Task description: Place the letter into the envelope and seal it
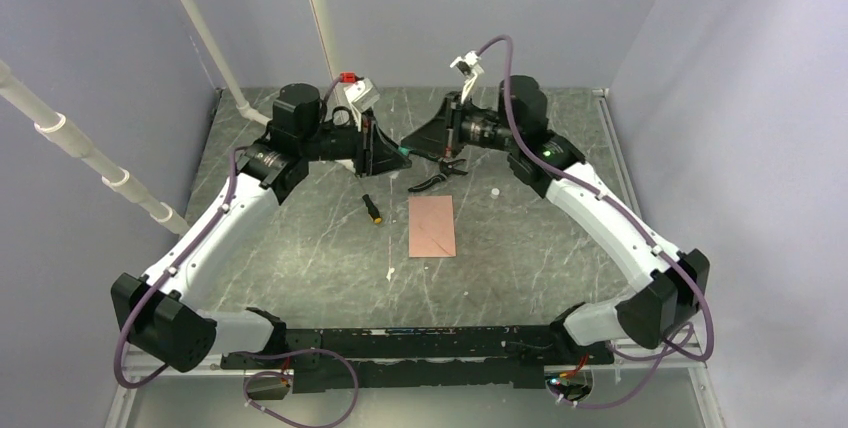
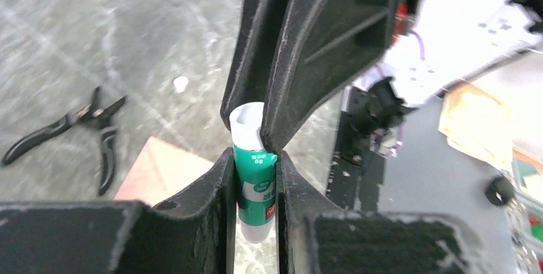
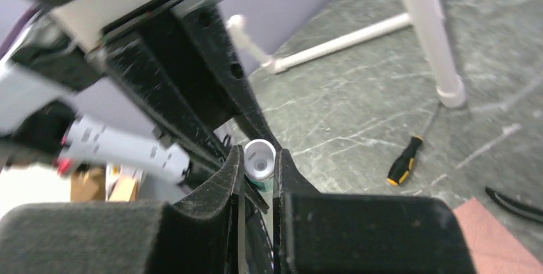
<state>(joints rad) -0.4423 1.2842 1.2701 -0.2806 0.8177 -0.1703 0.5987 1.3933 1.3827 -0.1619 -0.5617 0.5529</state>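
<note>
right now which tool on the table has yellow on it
The screwdriver: its handle is black and yellow. The pliers, lying further back on the table, are dark all over.

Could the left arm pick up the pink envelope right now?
Probably not yet: the left gripper is clamped on the glue stick, which the right gripper also pinches. The envelope itself lies uncovered.

There is one pinkish-brown paper envelope [image 1: 432, 226], one green-white glue stick [image 2: 256, 181], one black pliers [image 1: 437, 176], one black-yellow screwdriver [image 1: 372, 209] and one small white cap [image 1: 494, 191].
</note>
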